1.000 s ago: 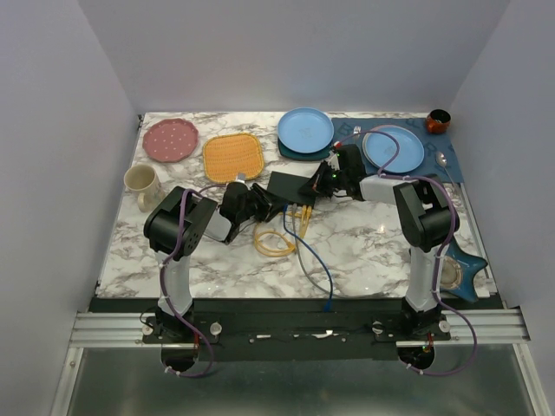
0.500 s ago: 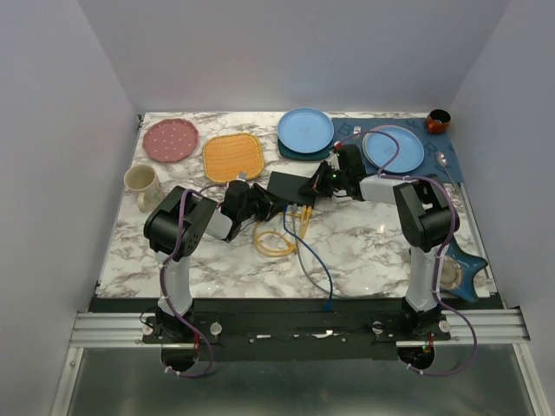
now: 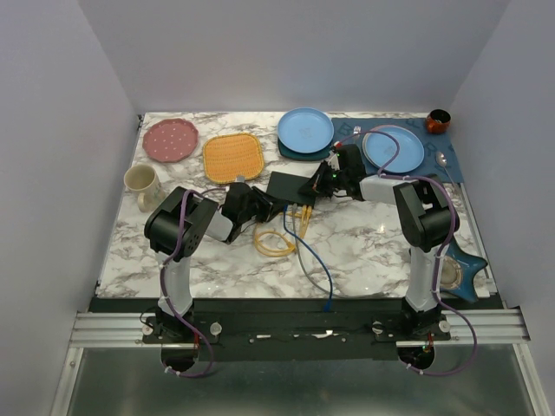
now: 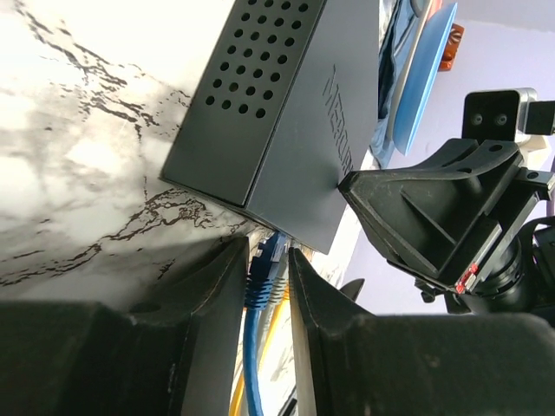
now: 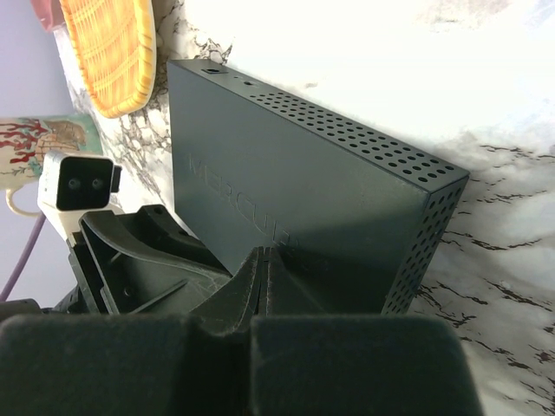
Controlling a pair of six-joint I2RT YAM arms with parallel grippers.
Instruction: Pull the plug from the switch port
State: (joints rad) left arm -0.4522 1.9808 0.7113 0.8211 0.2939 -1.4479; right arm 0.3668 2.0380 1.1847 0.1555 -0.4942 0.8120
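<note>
The flat black switch (image 3: 289,185) lies mid-table; it also shows in the left wrist view (image 4: 286,104) and the right wrist view (image 5: 303,173). A blue plug (image 4: 263,270) sits in a socket on its near edge, a grey plug and a yellow one beside it. My left gripper (image 4: 269,253) is closed on the blue plug, the grey plug pinched alongside; in the top view it (image 3: 274,207) is at the switch's front left corner. My right gripper (image 5: 267,253) is shut and empty, its tips pressing on the switch's top, at its right end (image 3: 310,187).
A yellow cable coil (image 3: 272,243) and a blue cable (image 3: 319,276) trail toward the near edge. Behind the switch are an orange woven mat (image 3: 232,157), a blue plate (image 3: 305,130), a pink plate (image 3: 170,139), a mug (image 3: 140,182) and a second blue plate (image 3: 395,149).
My left gripper has closed further at the switch's near edge. The right arm and the switch have not moved.
</note>
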